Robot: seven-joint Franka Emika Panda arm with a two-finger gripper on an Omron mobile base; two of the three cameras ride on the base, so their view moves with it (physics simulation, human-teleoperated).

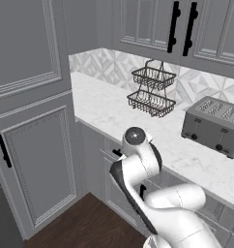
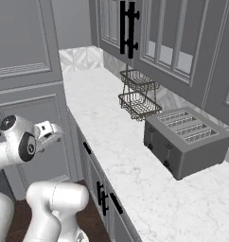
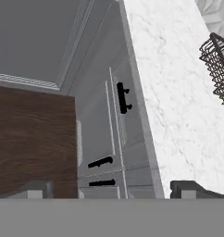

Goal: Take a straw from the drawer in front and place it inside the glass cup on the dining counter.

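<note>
You risk grabbing the wrong handle: the drawer [image 3: 115, 109] sits shut under the worktop [image 3: 174, 92], straw unseen, its bar [image 3: 122, 97] near two cabinet-door handles [image 3: 100, 162], while your gripper [image 3: 116, 190] hangs wide open, empty, above.

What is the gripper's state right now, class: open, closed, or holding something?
Gripper: open and holding nothing, hanging above the closed drawer with its black bar handle.
</note>
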